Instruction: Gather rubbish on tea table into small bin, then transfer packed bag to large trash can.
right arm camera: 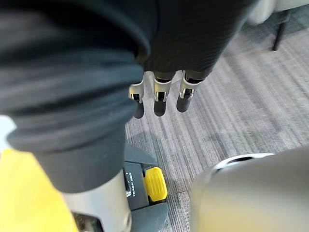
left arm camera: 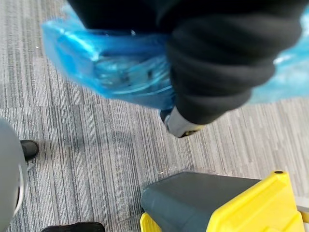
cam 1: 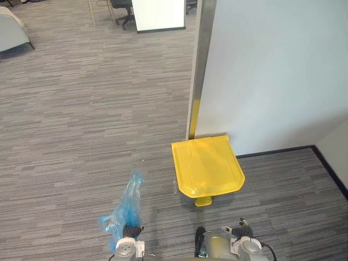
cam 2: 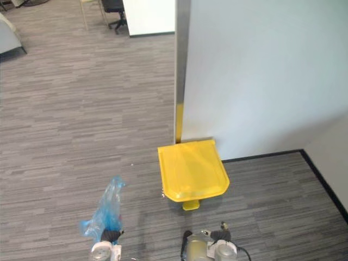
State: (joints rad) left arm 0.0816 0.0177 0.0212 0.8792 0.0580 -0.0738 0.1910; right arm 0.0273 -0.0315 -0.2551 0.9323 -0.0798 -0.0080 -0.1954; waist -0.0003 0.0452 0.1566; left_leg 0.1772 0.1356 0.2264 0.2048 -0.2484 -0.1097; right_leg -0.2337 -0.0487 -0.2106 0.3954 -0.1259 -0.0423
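One blue bag (cam 1: 126, 204) was clutched in the left robot hand (cam 1: 129, 232), near one bin (cam 1: 206, 166), yellow lid shut, against the wall (cam 1: 272, 70), right robot hand (right arm camera: 159, 99) empty, fingers straight, above one pedal (right arm camera: 155, 183).

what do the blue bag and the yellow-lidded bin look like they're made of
Bag: thin blue plastic film, probably polythene. It is translucent and crinkled, with glossy highlights.
Bin lid: rigid moulded plastic, judging by the smooth yellow surface, soft sheen and raised rim.
Bin body: likely the same hard plastic, in matt dark grey.
Pedal: looks like yellow plastic too.
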